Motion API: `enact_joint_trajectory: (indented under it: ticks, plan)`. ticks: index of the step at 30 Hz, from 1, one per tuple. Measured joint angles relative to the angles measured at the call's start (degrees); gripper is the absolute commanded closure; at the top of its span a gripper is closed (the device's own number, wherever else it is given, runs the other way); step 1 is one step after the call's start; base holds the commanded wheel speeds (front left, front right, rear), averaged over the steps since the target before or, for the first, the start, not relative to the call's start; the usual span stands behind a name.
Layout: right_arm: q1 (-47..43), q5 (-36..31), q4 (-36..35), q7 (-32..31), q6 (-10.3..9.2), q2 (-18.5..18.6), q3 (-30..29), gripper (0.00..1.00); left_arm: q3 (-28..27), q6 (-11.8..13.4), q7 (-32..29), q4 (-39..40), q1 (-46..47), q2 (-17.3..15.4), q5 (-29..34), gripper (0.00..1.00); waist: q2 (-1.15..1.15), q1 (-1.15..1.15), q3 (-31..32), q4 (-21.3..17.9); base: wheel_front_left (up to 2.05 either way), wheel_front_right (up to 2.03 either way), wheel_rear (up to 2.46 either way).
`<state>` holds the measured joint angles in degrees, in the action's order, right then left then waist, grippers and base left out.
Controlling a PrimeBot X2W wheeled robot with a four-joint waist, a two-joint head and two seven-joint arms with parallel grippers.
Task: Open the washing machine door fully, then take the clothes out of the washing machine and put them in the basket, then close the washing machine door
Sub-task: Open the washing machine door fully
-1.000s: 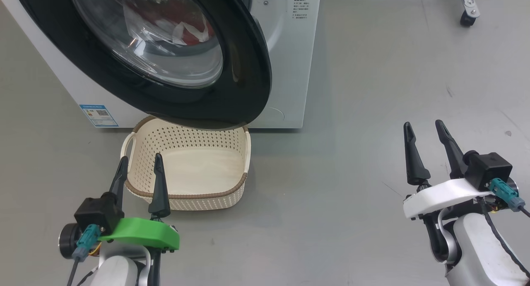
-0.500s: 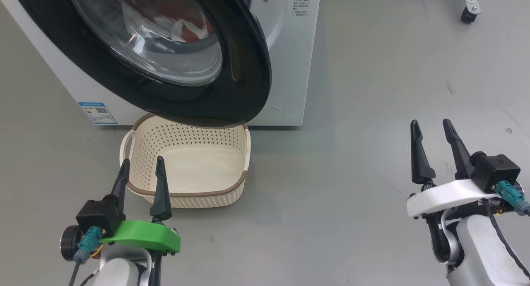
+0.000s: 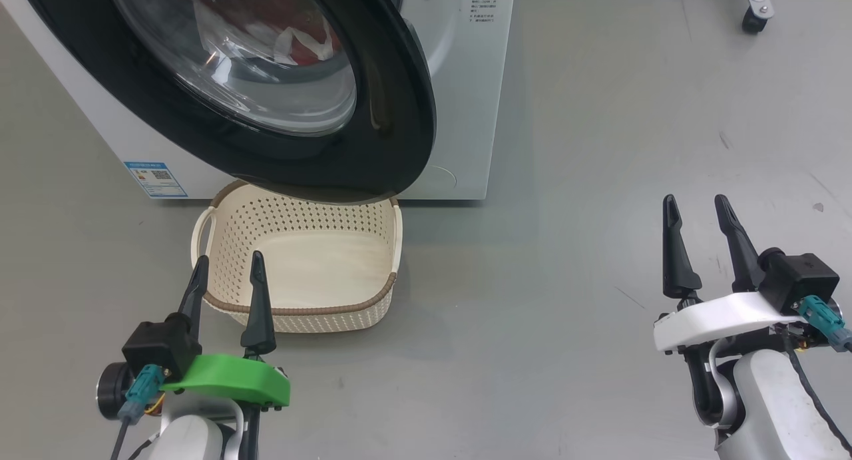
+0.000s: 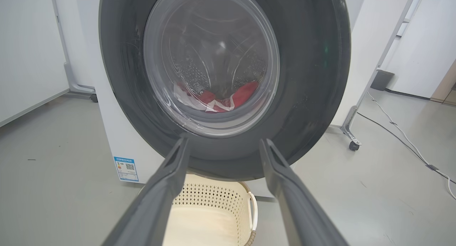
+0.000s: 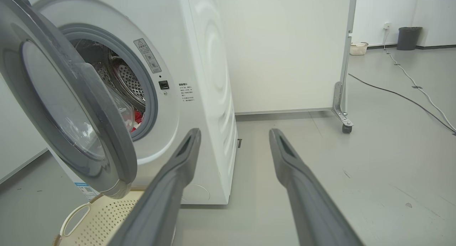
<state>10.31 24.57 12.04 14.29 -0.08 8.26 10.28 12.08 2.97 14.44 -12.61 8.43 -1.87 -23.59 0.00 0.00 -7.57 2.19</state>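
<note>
The white washing machine (image 3: 459, 100) fills the upper left of the head view. Its door (image 3: 393, 114), a black rim around a clear glass bowl, stands partly ajar, overhanging the basket (image 3: 296, 310). Through the glass I see red and white clothes (image 4: 217, 100) lying in the steel drum (image 5: 128, 82). The cream basket with a brown rim sits empty on the floor before the machine. My left gripper (image 3: 226, 267) hovers open at the basket's near edge. My right gripper (image 3: 695, 207) is open over bare floor, well right of the machine. Neither holds anything.
Grey floor (image 3: 599, 147) stretches to the right of the machine. A wheeled frame leg (image 3: 752, 20) stands at the far right, a white partition panel (image 5: 285, 50) behind the machine. A cable (image 5: 409, 96) runs across the floor, with a bin (image 5: 408, 37) beyond.
The whole head view has drifted slightly, so the camera moved. My right gripper has stayed in place. The door, the basket and the left gripper hold their places.
</note>
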Motion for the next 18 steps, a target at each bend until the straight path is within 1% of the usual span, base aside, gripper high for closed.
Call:
enact_joint_trajectory:
  ticks: [6,9,16,18]
  plan:
    - [-0.1,-0.13,-0.02,0.0,0.03,-0.2,-0.33,0.0,0.05,-0.07,0.01,0.0,0.0,0.0,0.05,0.0,0.0,0.0,-0.16,0.09,0.0,0.0,0.0]
    - [-0.24,-0.33,-0.02,0.0,0.52,-0.37,-0.52,0.0,0.07,-0.07,0.0,0.0,0.0,0.0,0.05,0.0,0.0,0.0,-0.22,0.15,0.0,0.0,0.0]
    - [-0.26,-0.56,-0.02,0.0,0.67,-0.68,-0.98,0.0,0.07,-0.07,0.01,0.0,0.0,0.0,0.05,0.0,0.0,0.0,-0.24,0.29,0.0,0.0,0.0]
    - [-0.27,-0.57,-0.02,0.0,1.01,-0.75,-1.08,0.0,0.08,-0.07,0.0,0.0,0.0,0.0,0.05,0.0,0.0,0.0,-0.24,0.33,0.0,0.0,0.0]
